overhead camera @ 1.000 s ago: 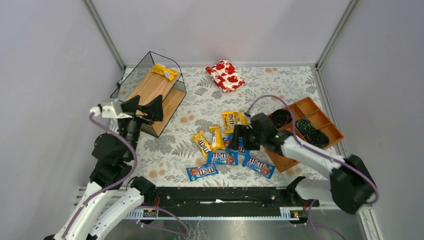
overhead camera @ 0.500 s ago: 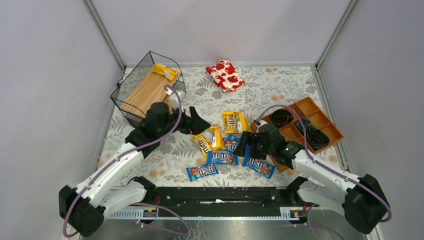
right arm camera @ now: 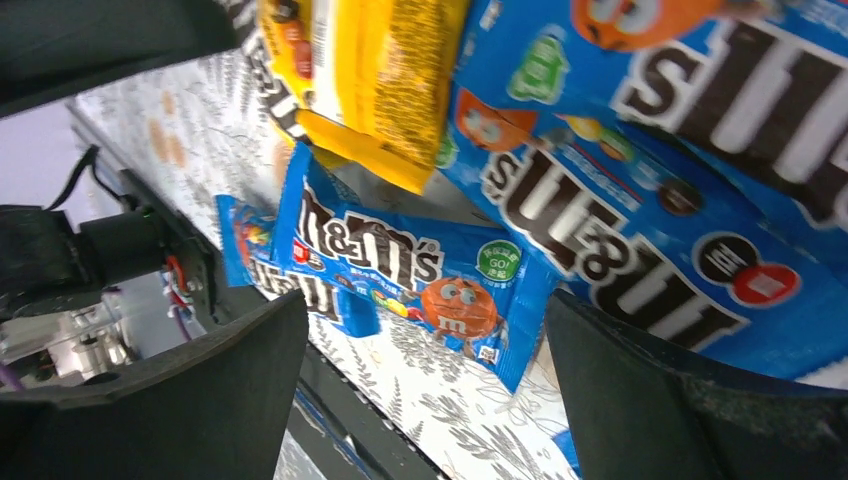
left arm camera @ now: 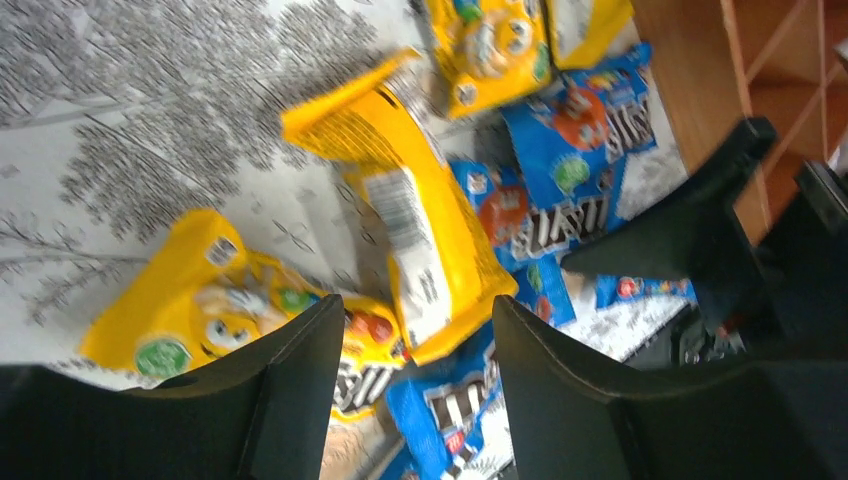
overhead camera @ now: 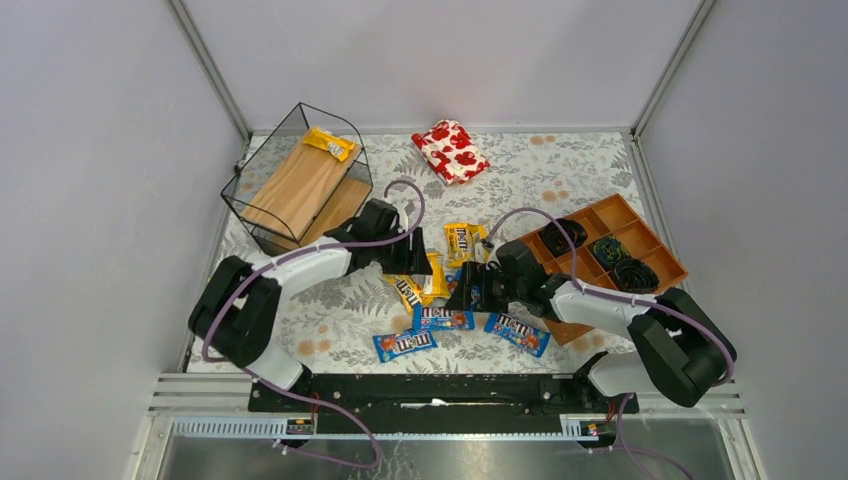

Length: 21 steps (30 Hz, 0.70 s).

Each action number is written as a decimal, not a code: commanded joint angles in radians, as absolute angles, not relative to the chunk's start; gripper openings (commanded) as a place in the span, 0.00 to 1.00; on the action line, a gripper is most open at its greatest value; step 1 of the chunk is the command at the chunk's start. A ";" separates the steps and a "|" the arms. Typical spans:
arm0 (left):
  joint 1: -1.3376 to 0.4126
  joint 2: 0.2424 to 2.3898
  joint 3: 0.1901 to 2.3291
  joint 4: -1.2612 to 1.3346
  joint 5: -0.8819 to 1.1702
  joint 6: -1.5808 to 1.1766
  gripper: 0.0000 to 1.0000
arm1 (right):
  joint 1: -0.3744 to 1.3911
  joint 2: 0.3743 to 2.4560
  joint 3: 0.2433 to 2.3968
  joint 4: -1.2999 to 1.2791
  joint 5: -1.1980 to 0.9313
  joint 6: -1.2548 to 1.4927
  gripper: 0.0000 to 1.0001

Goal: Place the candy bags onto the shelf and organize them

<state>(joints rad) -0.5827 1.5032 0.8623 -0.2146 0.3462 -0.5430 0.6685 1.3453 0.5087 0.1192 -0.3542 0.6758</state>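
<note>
Several yellow and blue candy bags [overhead camera: 445, 318] lie in a loose pile at the table's middle. One yellow bag [overhead camera: 330, 143] lies on the top board of the black wire shelf [overhead camera: 300, 190] at the back left. My left gripper [overhead camera: 411, 260] is open, low over the pile's left side. In the left wrist view my left gripper [left arm camera: 418, 385] straddles a yellow bag [left arm camera: 430, 240] without touching it. My right gripper [overhead camera: 471, 291] is open over the pile's right side. In the right wrist view my right gripper [right arm camera: 425, 390] has a blue bag [right arm camera: 400, 265] ahead of its open fingers.
An orange-brown compartment tray [overhead camera: 668, 270] holding black coiled items [overhead camera: 563, 236] stands at the right, close to my right arm. A red-and-white floral pouch [overhead camera: 451, 151] lies at the back centre. The two grippers are close together over the pile.
My left arm has swung from beside the shelf rightward and down to the candy pile. My right gripper has shifted left and lower over the blue bags.
</note>
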 commanded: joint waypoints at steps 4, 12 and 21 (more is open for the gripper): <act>-0.524 1.626 0.952 -0.036 0.354 -0.617 0.60 | 0.675 1.359 0.453 0.371 -0.476 0.707 0.94; -0.526 1.711 0.955 0.045 0.239 -0.706 0.60 | 0.675 1.381 0.440 0.400 -0.522 0.701 0.94; -0.529 1.714 0.925 0.055 0.202 -0.695 0.58 | 0.675 1.373 0.436 0.407 -0.513 0.709 0.94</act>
